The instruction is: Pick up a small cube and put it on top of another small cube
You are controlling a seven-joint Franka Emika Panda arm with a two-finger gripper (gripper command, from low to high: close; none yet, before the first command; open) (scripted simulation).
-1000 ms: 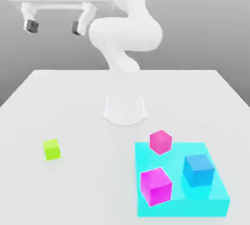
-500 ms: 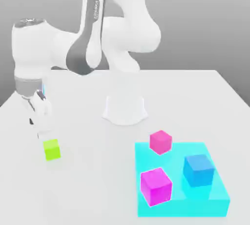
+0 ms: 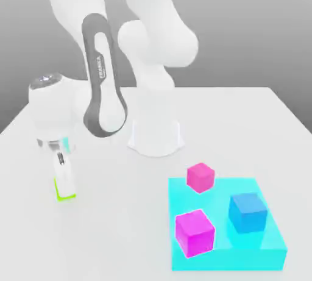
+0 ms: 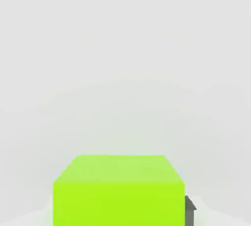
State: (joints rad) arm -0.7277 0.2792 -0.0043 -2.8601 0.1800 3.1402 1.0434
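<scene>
- Half a second earlier the gripper [image 3: 63, 183] was seen above and just behind the small lime-green cube [image 3: 66, 195] with its jaws spread; it is now lowered onto that cube, and most of the cube is covered by the white fingers [image 3: 64, 179] in the exterior view.
- A full second earlier the hand was held high near the picture's top; the arm is now folded down toward the exterior view's left.
- The other blocks are found where they were before.
- One green cube, two magenta cubes and one blue cube [image 3: 248, 212] are counted, along with one cyan slab [image 3: 226, 260].
- The smaller magenta cube [image 3: 200, 177] is seen at the slab's far edge; the bigger magenta cube [image 3: 194, 232] and the blue cube are carried on the slab.
- The jaws are closed on the green cube, which rests on the table [image 3: 244, 127] at the exterior view's left, well apart from the slab.
- In the hand view the green cube [image 4: 118, 190] is seen close up, with a dark pad [image 4: 190, 210] touching its side.
</scene>
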